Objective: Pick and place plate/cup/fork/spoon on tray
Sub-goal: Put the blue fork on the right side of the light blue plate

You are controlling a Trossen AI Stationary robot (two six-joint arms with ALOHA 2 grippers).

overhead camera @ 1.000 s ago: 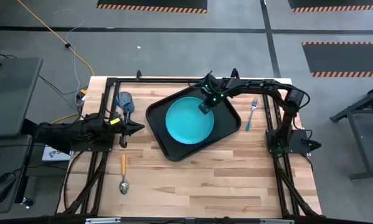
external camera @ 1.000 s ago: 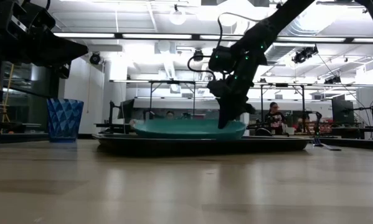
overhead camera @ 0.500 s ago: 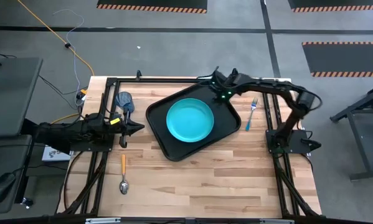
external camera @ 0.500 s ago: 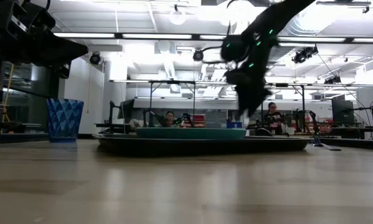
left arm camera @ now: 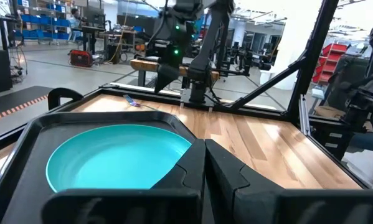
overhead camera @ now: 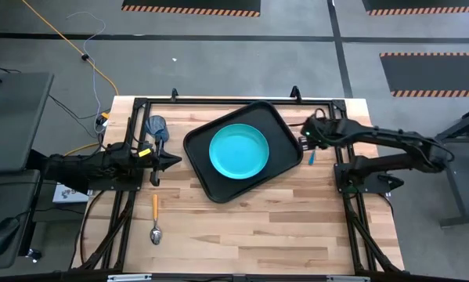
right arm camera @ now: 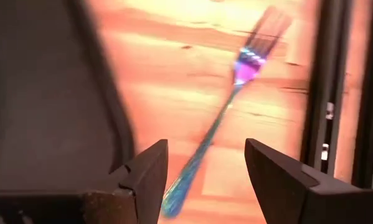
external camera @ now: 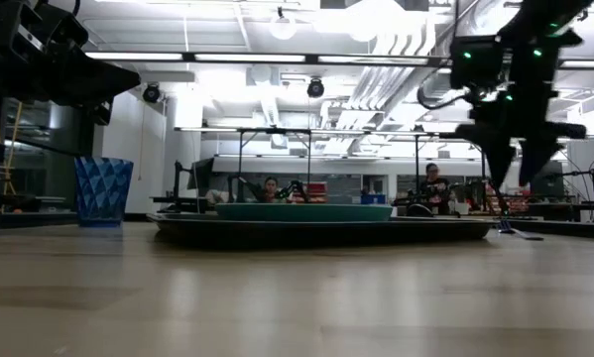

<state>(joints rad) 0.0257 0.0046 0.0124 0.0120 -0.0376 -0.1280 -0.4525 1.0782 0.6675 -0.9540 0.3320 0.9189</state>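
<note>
— Pincer on the right [overhead camera: 307, 137]?
— Fingers apart, empty, above the fork [right arm camera: 226, 118], whose tines it hides from overhead.
— Bigger things?
— Tray [overhead camera: 211, 184] on the bench [overhead camera: 257, 227] carries the plate [overhead camera: 238, 150]. Left pincer [overhead camera: 174, 160] waits closed beside the cup [overhead camera: 156, 125], partly hidden.

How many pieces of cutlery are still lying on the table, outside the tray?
2. The fork lies beside the tray, under the right gripper. The spoon lies near the left arm.
</note>
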